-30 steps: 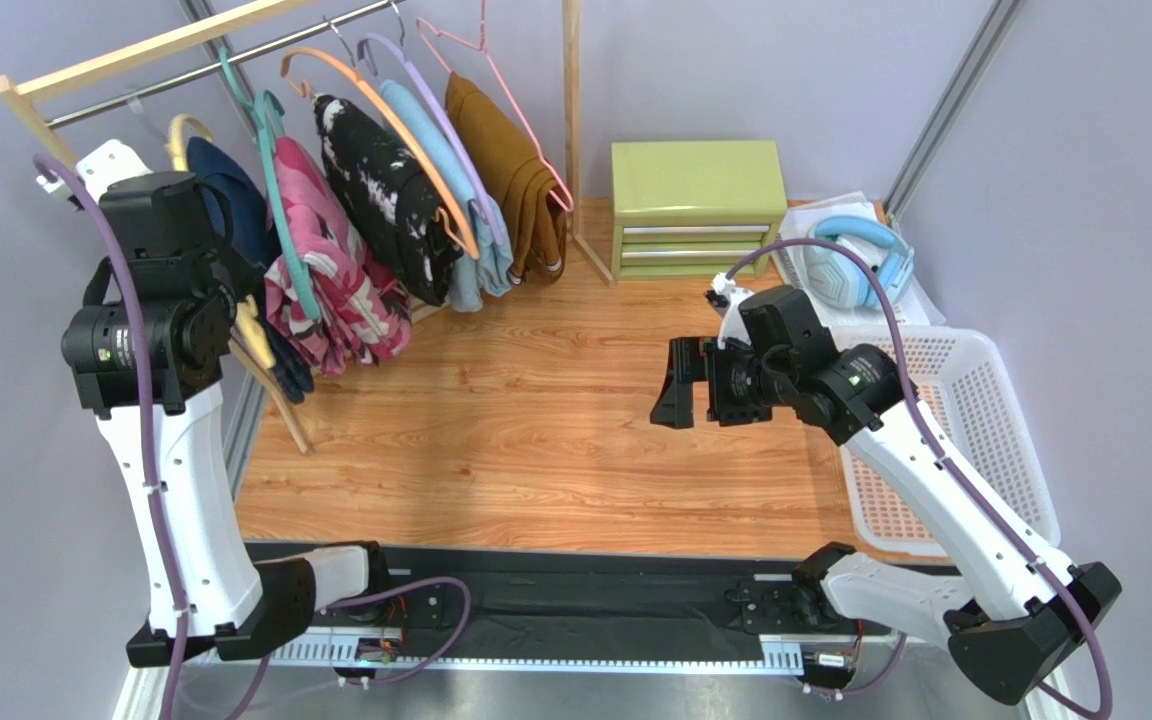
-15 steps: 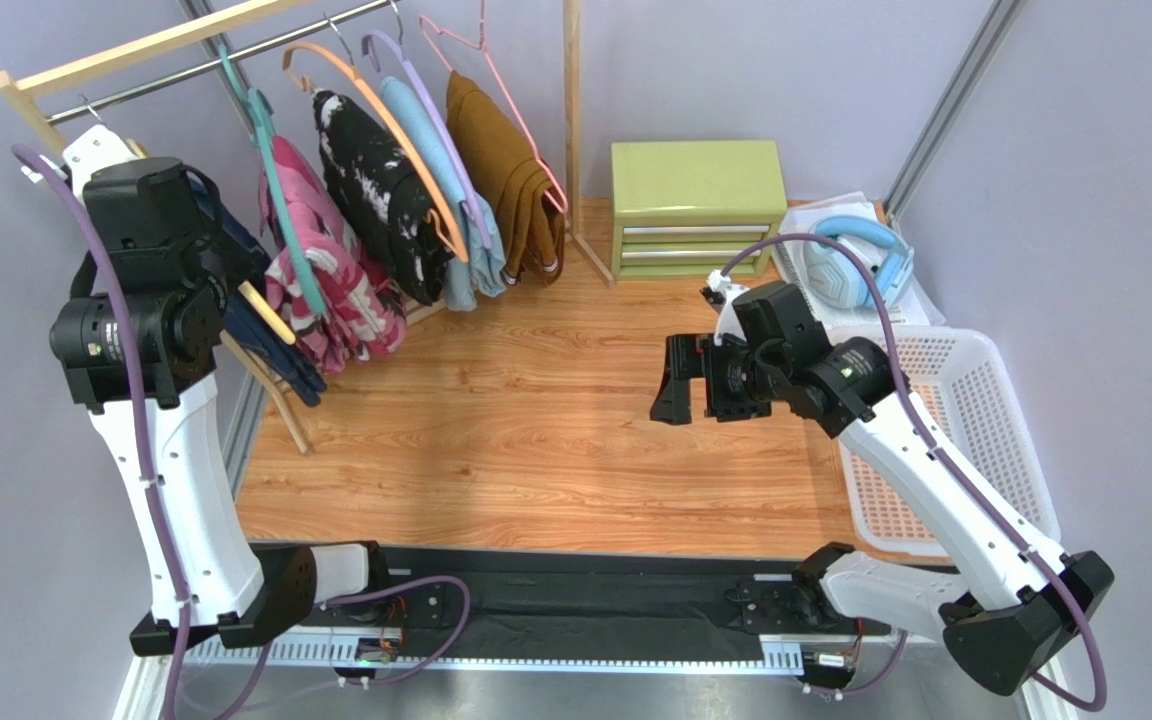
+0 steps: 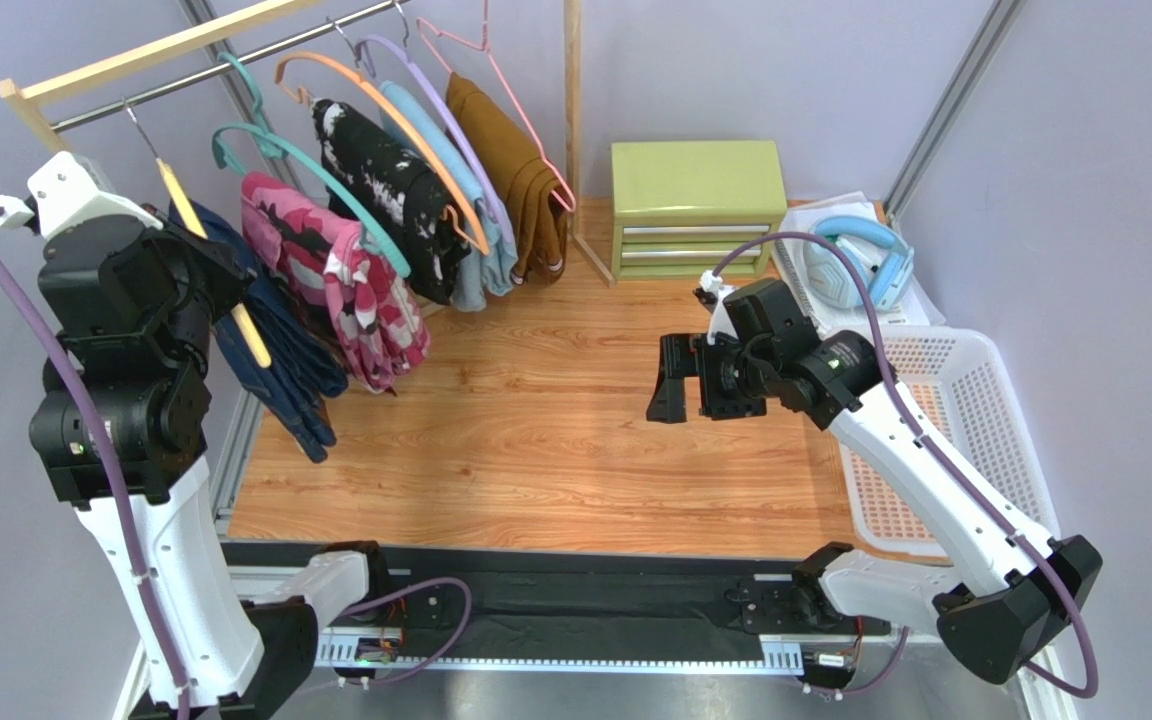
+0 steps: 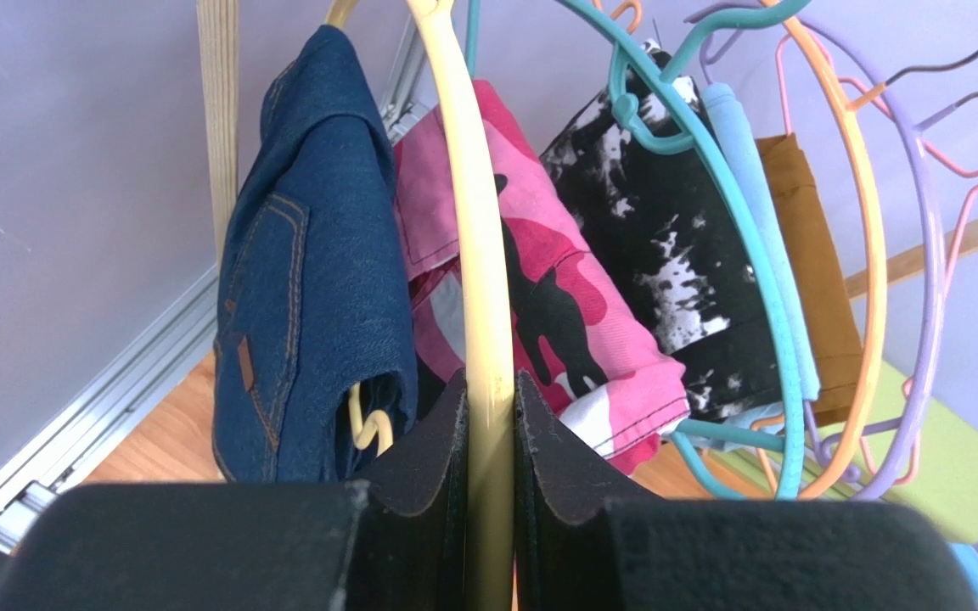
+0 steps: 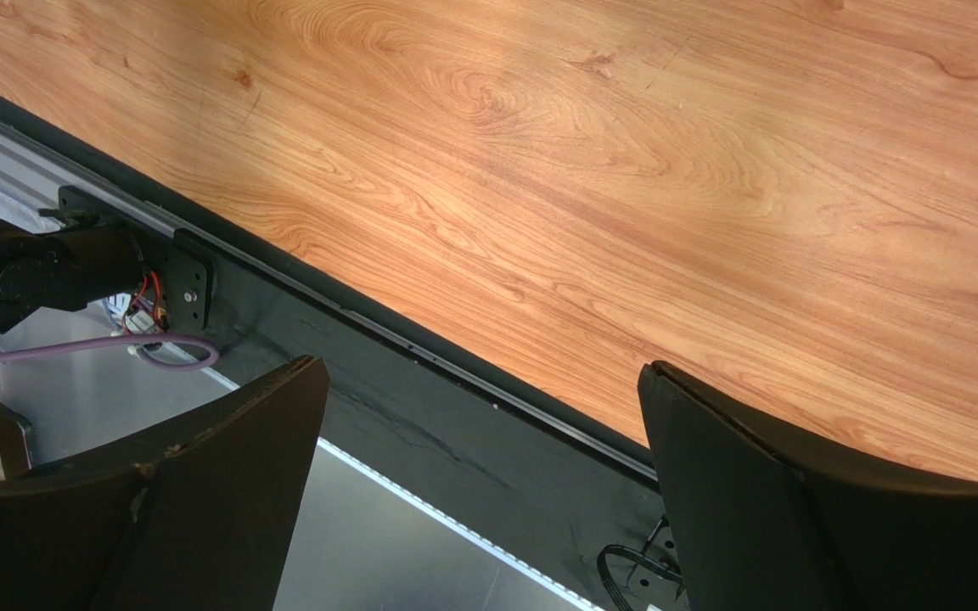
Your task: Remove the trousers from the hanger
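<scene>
Left pincer (image 4: 490, 407), clamping yellow hanger (image 4: 475, 229), hides navy trousers' (image 4: 309, 255) hem; right pincer (image 5: 479, 382) released.

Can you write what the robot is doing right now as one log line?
left gripper: shut on yellow hanger | navy trousers: draped on that hanger | right gripper: open, empty, over table

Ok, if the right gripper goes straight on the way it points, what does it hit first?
No object in the way. The open right gripper aims down at the black strip along the table's near edge; depth is unclear, so it might touch the wood tabletop first.
</scene>
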Robot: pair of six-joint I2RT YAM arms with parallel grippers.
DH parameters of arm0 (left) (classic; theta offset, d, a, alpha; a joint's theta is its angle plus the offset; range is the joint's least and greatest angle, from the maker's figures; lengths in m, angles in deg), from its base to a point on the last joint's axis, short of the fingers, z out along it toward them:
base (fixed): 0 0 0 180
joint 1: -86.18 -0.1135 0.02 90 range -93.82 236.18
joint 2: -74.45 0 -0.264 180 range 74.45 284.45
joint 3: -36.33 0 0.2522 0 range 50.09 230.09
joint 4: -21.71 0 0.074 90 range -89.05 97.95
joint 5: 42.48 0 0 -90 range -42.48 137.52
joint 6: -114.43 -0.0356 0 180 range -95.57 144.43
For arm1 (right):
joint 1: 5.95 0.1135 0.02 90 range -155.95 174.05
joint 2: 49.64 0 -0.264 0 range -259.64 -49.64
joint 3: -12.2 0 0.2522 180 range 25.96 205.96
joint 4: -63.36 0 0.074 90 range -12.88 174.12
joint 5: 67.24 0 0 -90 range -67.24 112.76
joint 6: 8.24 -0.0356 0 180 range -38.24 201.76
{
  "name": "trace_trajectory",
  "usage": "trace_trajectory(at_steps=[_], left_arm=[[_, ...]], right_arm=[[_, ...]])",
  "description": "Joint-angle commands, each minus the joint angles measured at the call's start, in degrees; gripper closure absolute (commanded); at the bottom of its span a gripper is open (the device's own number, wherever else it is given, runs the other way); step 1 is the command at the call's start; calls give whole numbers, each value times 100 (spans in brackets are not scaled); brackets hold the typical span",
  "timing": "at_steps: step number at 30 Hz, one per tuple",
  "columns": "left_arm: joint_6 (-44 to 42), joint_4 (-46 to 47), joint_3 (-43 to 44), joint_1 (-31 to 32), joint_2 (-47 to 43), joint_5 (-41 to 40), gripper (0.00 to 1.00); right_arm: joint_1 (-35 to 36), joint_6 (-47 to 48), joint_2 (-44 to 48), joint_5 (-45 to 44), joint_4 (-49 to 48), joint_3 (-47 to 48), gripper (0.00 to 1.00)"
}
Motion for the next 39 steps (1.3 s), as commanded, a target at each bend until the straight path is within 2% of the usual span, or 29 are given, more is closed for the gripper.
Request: trace_trajectory(at_steps=[1,4,5,8,10,11,13,15,19,24,30,35,39], left_arm=[[-344,919,-549,-28,-145,243,100],[-126,875,-743,-19,-102,628,100],[-46,962,-804,-19,-110,926,90],[243,1112,-937,-28,-75,1305,69],[367,1095,-876,-28,12,1385,59],[550,1077,-849,-106,39,1499,49],[753,1103,-866,-290,109,1832,43],[1086,1244,-945,-581,136,2369,40],[1466,1472,-1025,-967,153,2941,40],[1536,1420,-928,-1205,57,2757,40],[1808,1226,-1138,-1609,-22,2669,45],[2299,2095,-1980,-2005,-242,3028,54],[2319,2597,-2351,-2102,-207,3346,59]], right_arm=[[10,61,-12,124,-135,273,0],[10,70,23,115,-109,273,0],[19,70,58,89,-100,255,0],[19,113,155,19,-39,211,0],[10,157,199,-43,14,185,0],[10,218,243,-69,49,185,0],[10,289,269,-165,119,194,0],[10,412,296,-227,155,229,0],[1,544,296,-245,190,308,0],[-16,641,182,-157,190,378,0],[-43,702,59,-52,190,475,0],[-51,711,50,45,190,475,0],[-60,729,41,54,181,475,0]])
